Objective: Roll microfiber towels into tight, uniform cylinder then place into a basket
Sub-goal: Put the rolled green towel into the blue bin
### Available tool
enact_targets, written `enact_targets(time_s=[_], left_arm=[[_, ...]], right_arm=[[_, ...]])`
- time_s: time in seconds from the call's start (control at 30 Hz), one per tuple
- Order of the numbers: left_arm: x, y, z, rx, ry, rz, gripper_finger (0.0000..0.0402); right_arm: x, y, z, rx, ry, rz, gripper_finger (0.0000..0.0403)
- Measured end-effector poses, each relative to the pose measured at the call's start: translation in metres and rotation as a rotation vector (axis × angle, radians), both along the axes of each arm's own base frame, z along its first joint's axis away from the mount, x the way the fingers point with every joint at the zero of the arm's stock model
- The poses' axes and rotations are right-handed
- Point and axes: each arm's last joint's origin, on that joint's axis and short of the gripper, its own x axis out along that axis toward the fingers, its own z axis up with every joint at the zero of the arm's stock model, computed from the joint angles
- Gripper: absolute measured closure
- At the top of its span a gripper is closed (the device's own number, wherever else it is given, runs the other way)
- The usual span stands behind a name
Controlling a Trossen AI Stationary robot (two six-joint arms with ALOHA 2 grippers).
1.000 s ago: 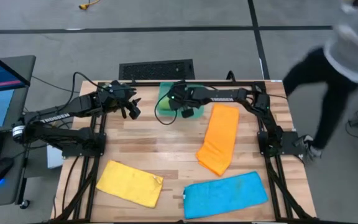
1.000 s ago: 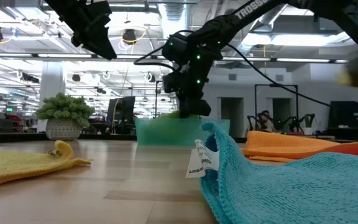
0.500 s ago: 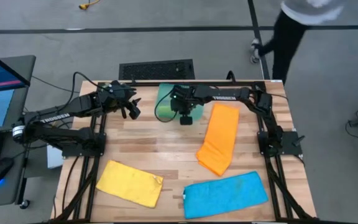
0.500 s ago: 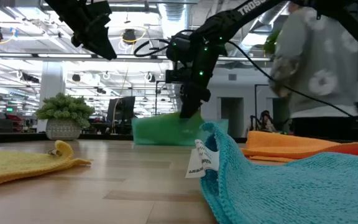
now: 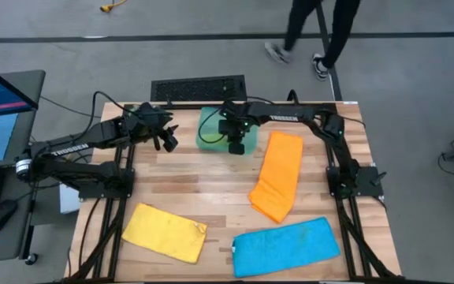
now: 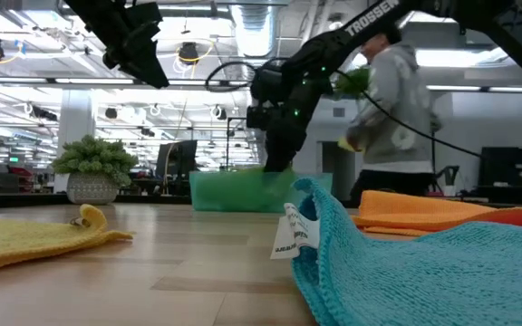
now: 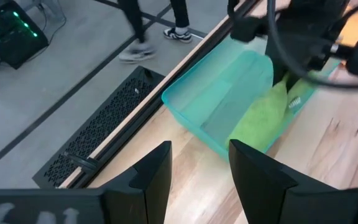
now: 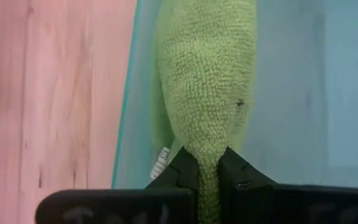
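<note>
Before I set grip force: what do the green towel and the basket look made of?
The green towel, pinched in the right gripper, looks like soft knit microfiber: a nubby, looped, matte surface. The basket looks like thin translucent teal plastic: smooth, with the floor showing faintly through its walls.

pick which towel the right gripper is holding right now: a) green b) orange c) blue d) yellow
a: in the right wrist view the right gripper is pinched on the green towel, which hangs into the basket, while the orange towel, yellow towel and blue towel lie flat on the table.
</note>
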Motion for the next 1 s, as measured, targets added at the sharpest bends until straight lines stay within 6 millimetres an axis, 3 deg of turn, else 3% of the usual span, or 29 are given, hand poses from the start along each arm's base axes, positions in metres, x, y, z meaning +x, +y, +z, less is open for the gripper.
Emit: enact_targets(time_s=[0.13,0.63,1.0], left_arm=[[0.0000,0.0000,0.0000,0.000,0.000,0.000,0.0249],[0.0001,0.0000,0.0001,0.001,-0.001,0.000,0.0249],[0.0001,0.0000,0.0001,-0.003,-0.005,0.004,0.0249]], right_arm=[[0.0036,0.0026,-0.0112,0.012,0.020,-0.004,0.0371],[0.0046,0.0018,-0.0108,-0.002,0.008,0.001,0.0365],[0.0053,0.0048,-0.0109,0.001,0.012,0.008,0.0262]])
